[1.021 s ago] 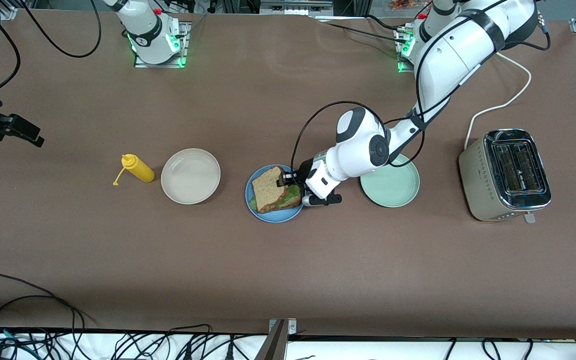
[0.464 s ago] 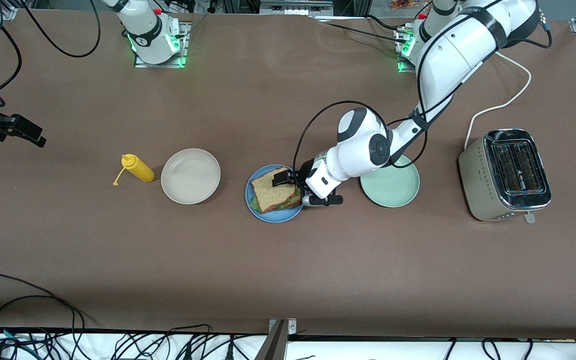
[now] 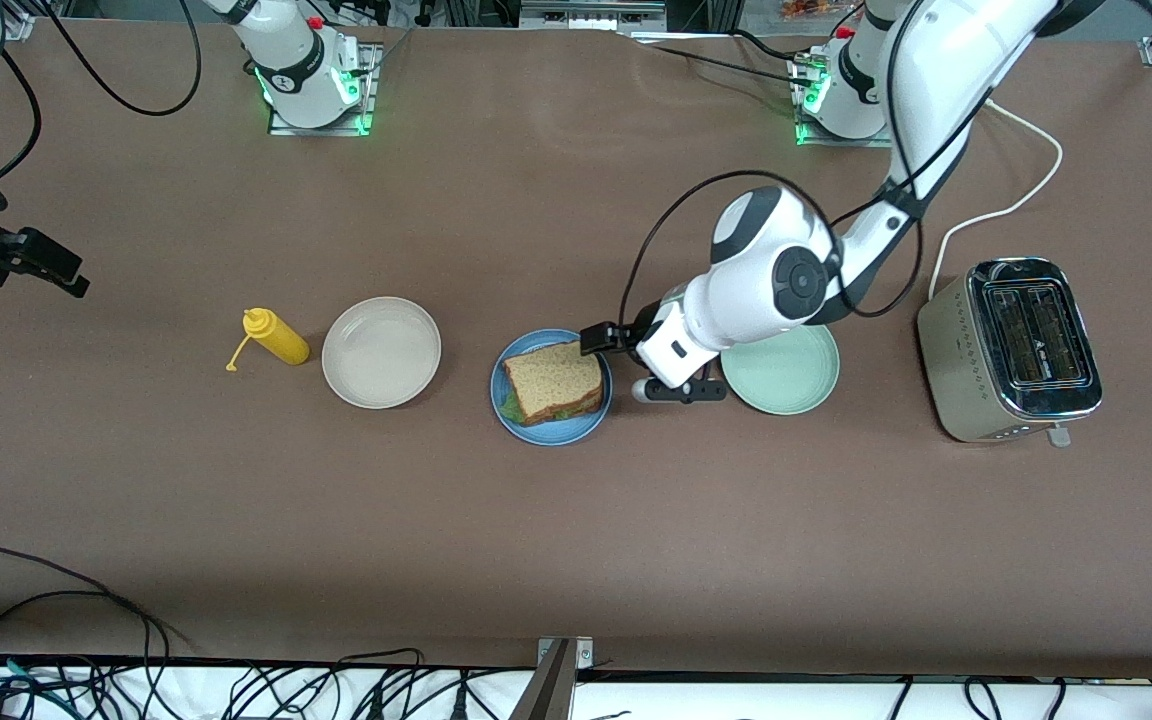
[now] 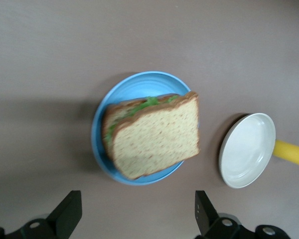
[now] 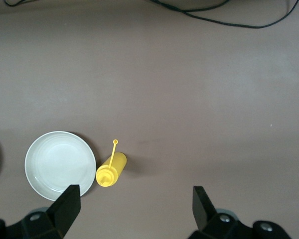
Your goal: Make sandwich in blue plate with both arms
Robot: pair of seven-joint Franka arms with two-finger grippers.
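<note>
The sandwich (image 3: pixel 553 382) lies on the blue plate (image 3: pixel 548 431): a brown speckled slice on top, green lettuce showing at its edges, and a second slice under it. My left gripper (image 3: pixel 606 344) is open and empty, up over the plate's edge on the side toward the left arm's end. In the left wrist view the sandwich (image 4: pixel 157 137) and the blue plate (image 4: pixel 139 84) lie clear of the left gripper (image 4: pixel 137 216). My right gripper (image 3: pixel 36 265) is open and empty and waits over the table's right-arm end; its wrist view shows the beige-white plate and the yellow squeeze bottle.
A beige-white plate (image 3: pixel 381 352) and a yellow squeeze bottle (image 3: pixel 276 338) lie toward the right arm's end. A pale green plate (image 3: pixel 786 375) lies beside the blue plate under the left arm. A toaster (image 3: pixel 1011 345) stands at the left arm's end.
My left gripper let go of the top bread slice, which now lies flat on the lettuce. The gripper rose and drew back toward the pale green plate. The right arm barely moved.
</note>
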